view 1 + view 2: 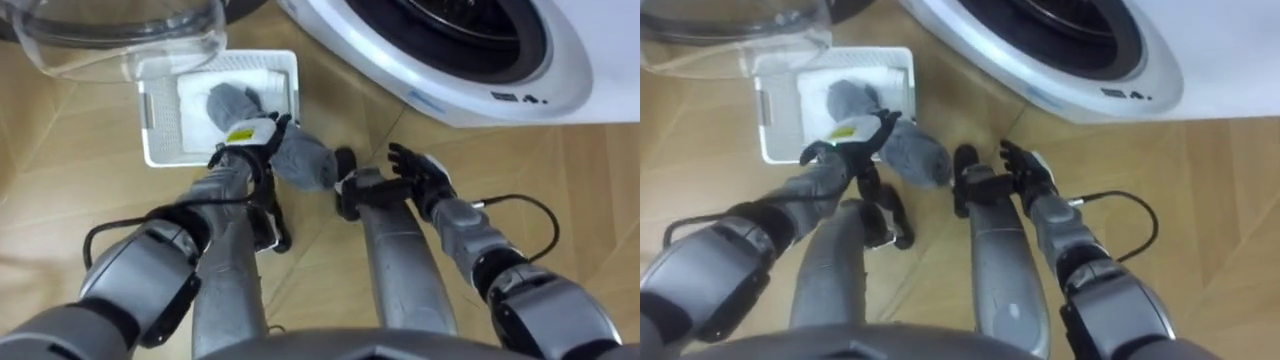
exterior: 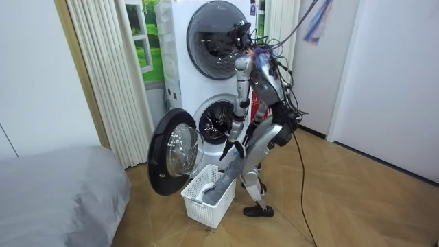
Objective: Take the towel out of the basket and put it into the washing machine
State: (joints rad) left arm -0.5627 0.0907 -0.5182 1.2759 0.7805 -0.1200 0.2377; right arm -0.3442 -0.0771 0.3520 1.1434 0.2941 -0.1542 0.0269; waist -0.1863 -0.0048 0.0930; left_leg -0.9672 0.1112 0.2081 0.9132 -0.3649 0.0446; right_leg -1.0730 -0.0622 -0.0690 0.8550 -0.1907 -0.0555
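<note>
A grey towel (image 1: 303, 162) hangs out of a white laundry basket (image 1: 150, 110) on the floor, one end still lying in the basket. My left hand (image 1: 250, 136) is over the basket's near edge, its fingers open at the towel. In the room view the towel (image 2: 222, 180) stretches up from the basket (image 2: 206, 199) to that hand. My right hand (image 1: 421, 172) hovers to the right above the floor, fingers relaxed and holding nothing. The washing machine's round opening (image 1: 470, 30) is at the upper right, with its door (image 1: 120, 35) swung open over the basket's far side.
I stand bent forward in front of a stacked washer and dryer (image 2: 216, 68). White folded cloth (image 1: 245, 78) lies in the basket under the towel. A curtain (image 2: 110, 75) and a grey bed (image 2: 55, 192) are on the room view's left. Wooden floor (image 1: 560, 170) lies to my right.
</note>
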